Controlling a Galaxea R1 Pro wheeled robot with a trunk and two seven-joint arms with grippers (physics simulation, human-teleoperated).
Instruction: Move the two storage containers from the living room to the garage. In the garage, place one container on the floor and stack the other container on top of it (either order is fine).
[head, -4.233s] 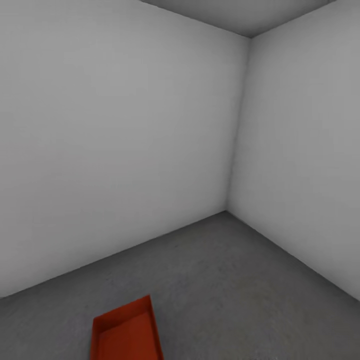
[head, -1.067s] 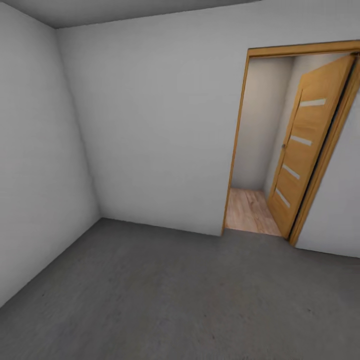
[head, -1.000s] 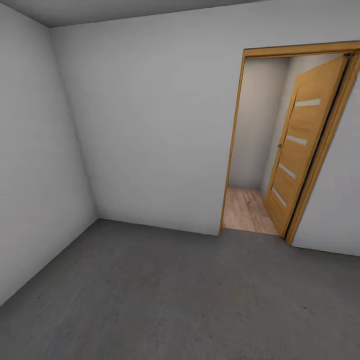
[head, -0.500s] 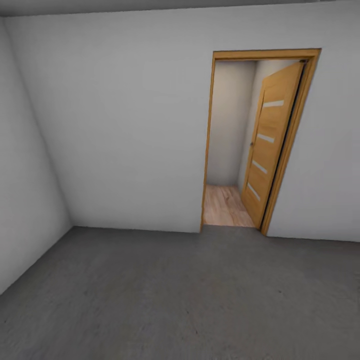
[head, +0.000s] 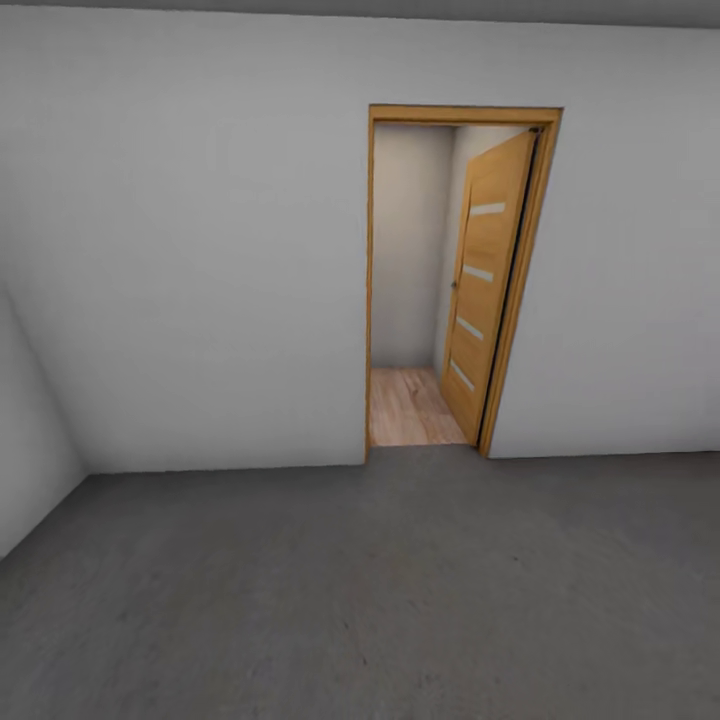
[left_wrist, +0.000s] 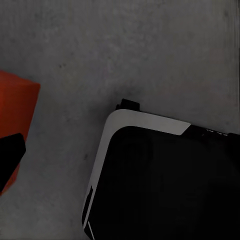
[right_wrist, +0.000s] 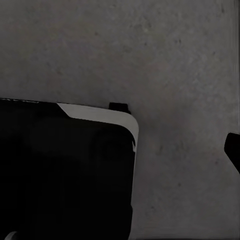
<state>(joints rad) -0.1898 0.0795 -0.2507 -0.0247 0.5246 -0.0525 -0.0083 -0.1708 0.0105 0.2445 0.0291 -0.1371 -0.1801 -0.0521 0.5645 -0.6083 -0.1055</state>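
The view has swung from the corner to the open wooden door (head: 487, 290), one red-orange open bin (left_wrist: 15, 117) resting on the grey concrete floor (head: 400, 580) beside the base, second trip pending; grippers' state cannot be told.

Head: you look level across the floor (head: 400, 600) at the far wall (head: 190, 260) and open door (head: 485, 290), from well back.
Left wrist: you look straight down, well above the floor (left_wrist: 150, 50), over the base (left_wrist: 165, 185).
Right wrist: the same, downward over the base (right_wrist: 60, 175).
Shared: grey floor; both wrists also the base.
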